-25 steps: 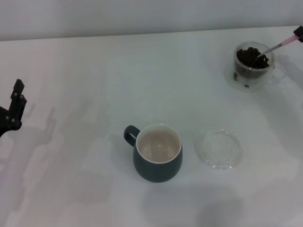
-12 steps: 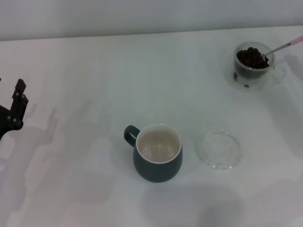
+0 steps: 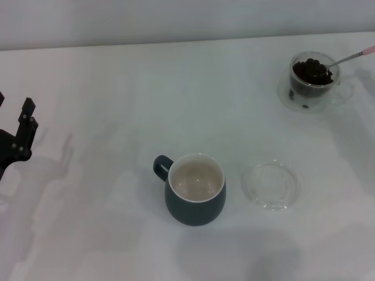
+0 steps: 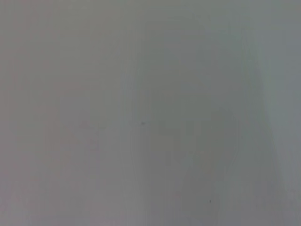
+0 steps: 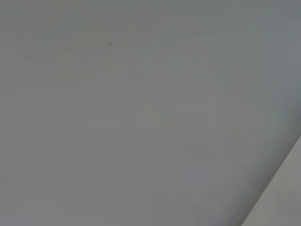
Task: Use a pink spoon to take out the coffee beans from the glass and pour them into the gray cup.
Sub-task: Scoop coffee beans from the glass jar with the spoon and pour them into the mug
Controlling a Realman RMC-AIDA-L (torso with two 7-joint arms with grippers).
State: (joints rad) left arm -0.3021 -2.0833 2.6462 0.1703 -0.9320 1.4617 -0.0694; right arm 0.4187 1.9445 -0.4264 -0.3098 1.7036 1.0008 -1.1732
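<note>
The pink spoon (image 3: 347, 57) is held with its bowl down among the coffee beans (image 3: 312, 71) in the glass (image 3: 312, 82): the handle leans out over the rim and runs off toward the right edge of the head view, its pink tip almost leaving the picture. The glass stands far back on the right of the white table (image 3: 117, 88). The gray cup (image 3: 195, 189) sits near the middle front, its inside bare of beans, with a shallow clear dish (image 3: 270, 185) just beside it on the right.

The right gripper's fingers are closed on the spoon. The left gripper (image 3: 14, 132) hangs at the far left edge, well apart from everything; its dark fingers look spread (only part of the claw is in the picture), and it holds nothing. Both wrist views show only blank surface.

The relation that matters to us is this: the spoon's long axis points from the glass outward to the right and slightly back, away from the cup. The right arm is much the nearer, we judge, and it already holds the pink end from that side. No beans have reached the cup yet, but the scooping is under way.
</note>
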